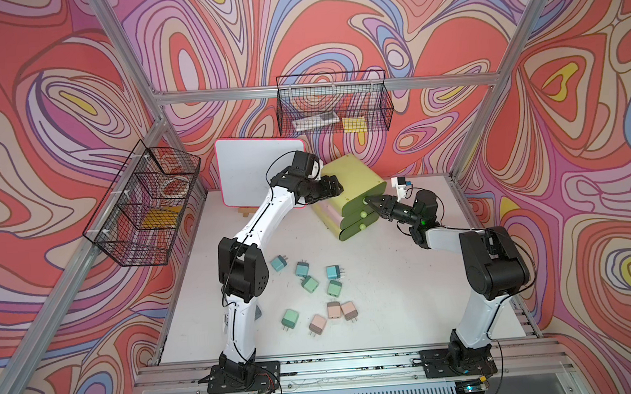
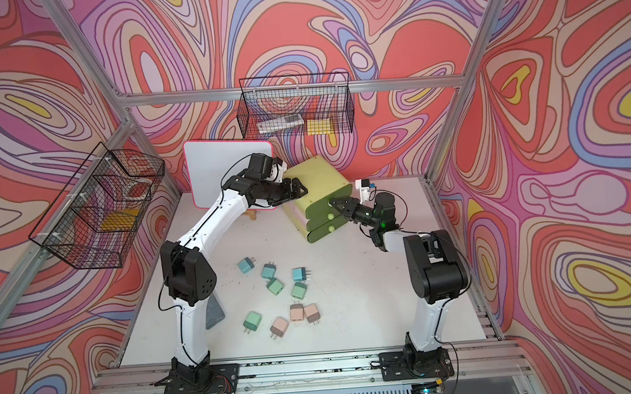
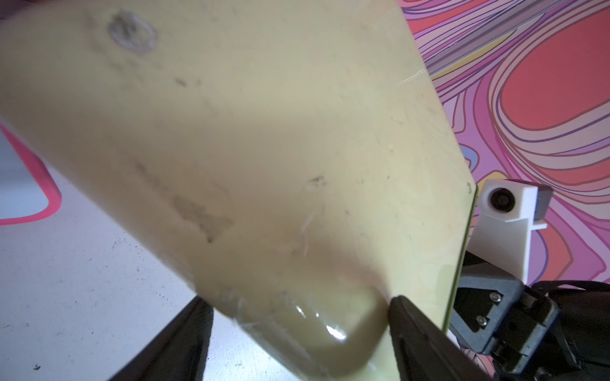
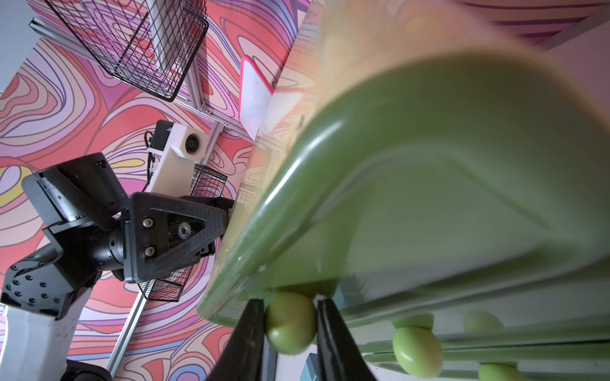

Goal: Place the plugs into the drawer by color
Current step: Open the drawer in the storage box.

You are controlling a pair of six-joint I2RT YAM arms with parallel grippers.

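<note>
Mostly blurred chest (image 4: 429,198), right end effector (image 4: 291,303) pinching top knob (image 4: 290,328)

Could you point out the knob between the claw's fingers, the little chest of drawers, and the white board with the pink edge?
top knob (image 4: 290,321): right wrist view, middle of the ball.
chest (image 1: 357,176): a top view, its pale top panel.
white board (image 1: 248,164): a top view, its blank face.

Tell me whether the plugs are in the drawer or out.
Out: all nine plugs lie loose on the table in front of the drawer, three blue, three green and three pink, in both top views.
</note>
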